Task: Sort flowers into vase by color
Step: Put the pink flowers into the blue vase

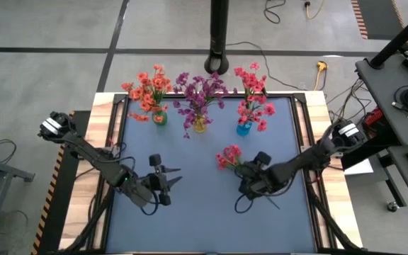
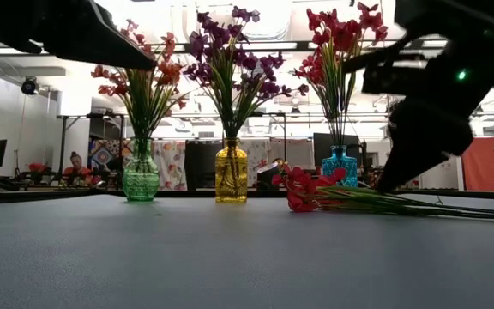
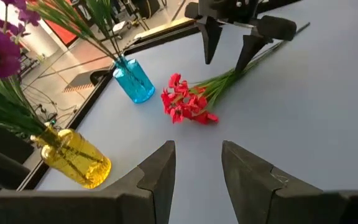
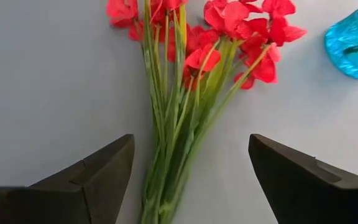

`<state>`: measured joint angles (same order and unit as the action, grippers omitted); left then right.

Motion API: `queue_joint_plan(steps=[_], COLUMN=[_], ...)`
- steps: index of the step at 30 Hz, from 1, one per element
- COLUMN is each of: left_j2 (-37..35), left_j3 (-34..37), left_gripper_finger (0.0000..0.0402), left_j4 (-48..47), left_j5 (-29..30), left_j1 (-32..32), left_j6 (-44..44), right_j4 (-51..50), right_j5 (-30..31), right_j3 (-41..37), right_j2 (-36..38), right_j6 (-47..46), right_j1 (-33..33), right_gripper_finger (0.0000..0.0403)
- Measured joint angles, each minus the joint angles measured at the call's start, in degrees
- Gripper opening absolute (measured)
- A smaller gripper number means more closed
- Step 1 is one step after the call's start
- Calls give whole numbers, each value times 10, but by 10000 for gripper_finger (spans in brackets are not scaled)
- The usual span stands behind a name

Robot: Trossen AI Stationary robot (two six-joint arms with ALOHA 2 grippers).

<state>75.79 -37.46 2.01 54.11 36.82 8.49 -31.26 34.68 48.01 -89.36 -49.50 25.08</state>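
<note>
A flower spray (image 4: 185, 93) lies on the worktop (image 1: 204, 212) between the right end effector's (image 4: 191, 168) spread fingers, a vase (image 4: 353, 46) beyond it.

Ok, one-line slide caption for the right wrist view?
Right gripper, jaws open, above the stems of a pink-red flower spray lying on the table beside the blue vase.

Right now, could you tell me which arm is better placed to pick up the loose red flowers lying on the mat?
Right. The right tool hangs open straddling the red flowers' stems, while the left tool sits open farther away.
</note>
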Motion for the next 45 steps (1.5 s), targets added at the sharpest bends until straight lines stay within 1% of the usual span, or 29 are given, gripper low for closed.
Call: queue_joint_plan(steps=[3, 5, 10, 14, 20, 27, 31, 37, 40, 42, 45], left_j2=[0, 0, 0, 0, 0, 0, 0, 0, 0, 0, 0], left_j3=[7, 10, 15, 16, 17, 19, 19, 20, 20, 20, 20], left_gripper_finger=[115, 115, 115, 115, 115, 115, 115, 115, 115, 115, 115], left_j4=[0, 0, 0, 0, 0, 1, 1, 1, 1, 1, 1], left_j5=[3, 9, 10, 10, 10, 9, 9, 9, 9, 9, 9], left_j1=[0, 0, 0, 0, 0, 0, 0, 0, 0, 0, 0], left_j6=[6, 11, 17, 17, 23, 28, 28, 31, 32, 32, 32], right_j4=[51, 68, 85, 94, 115, 126, 129, 130, 132, 136, 130], right_j5=[0, 0, 0, -2, -22, -15, -19, -26, -26, -23, -19], right_j3=[-25, -35, -43, -43, -43, -42, -42, -42, -43, -43, -39], right_j2=[0, 0, 0, 0, -16, -47, -47, -47, -47, -44, -34], right_j6=[-2, -7, -5, 4, 6, -1, -2, -9, -8, -4, 6], right_j1=[-10, -17, -28, -31, -32, -31, -32, -34, -35, -35, -34], right_gripper_finger=[303, 302, 301, 292, 264, 227, 185, 84, 40, 21, 18])
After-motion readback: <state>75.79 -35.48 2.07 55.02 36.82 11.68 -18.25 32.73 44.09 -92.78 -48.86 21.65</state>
